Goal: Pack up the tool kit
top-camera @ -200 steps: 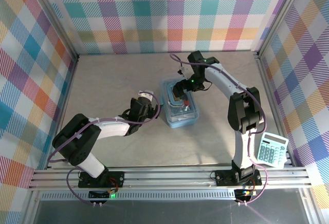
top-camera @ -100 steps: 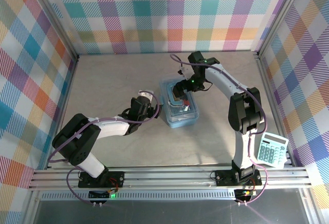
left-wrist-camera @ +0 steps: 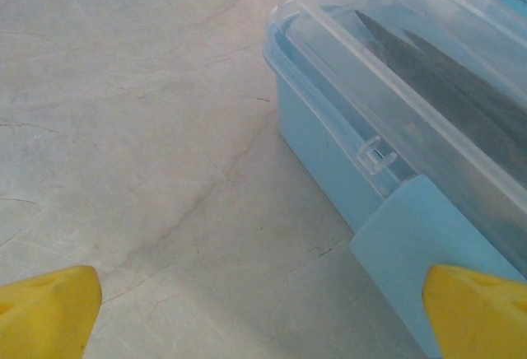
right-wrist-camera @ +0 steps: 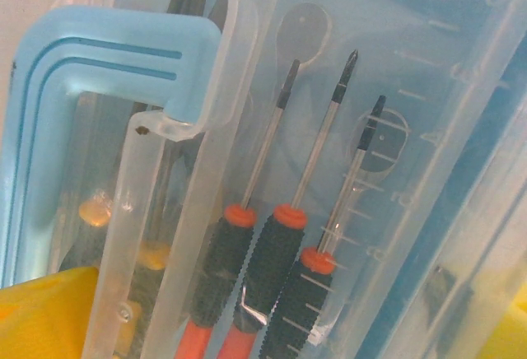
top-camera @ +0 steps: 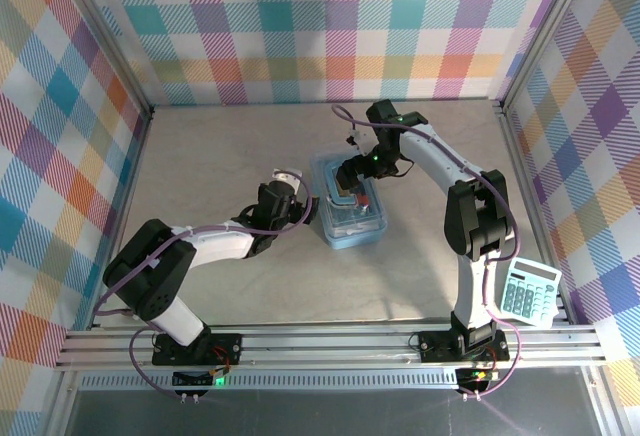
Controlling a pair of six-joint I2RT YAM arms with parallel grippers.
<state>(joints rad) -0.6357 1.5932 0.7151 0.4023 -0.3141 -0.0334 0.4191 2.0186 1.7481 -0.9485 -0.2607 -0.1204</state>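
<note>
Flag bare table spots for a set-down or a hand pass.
Free: table from left wall to the case; the near strip between case and front rail. Crowded: left hand beside the case, right hand over it; calculator at near-right corner.

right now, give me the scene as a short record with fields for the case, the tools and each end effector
case: light blue tool kit case, mid-table, clear lid on top
tools: three screwdrivers inside, seen through the lid
left end effector: open, empty, beside the case's left side
right end effector: open, empty, over the case's far end
other: calculator at the near right corner
</note>
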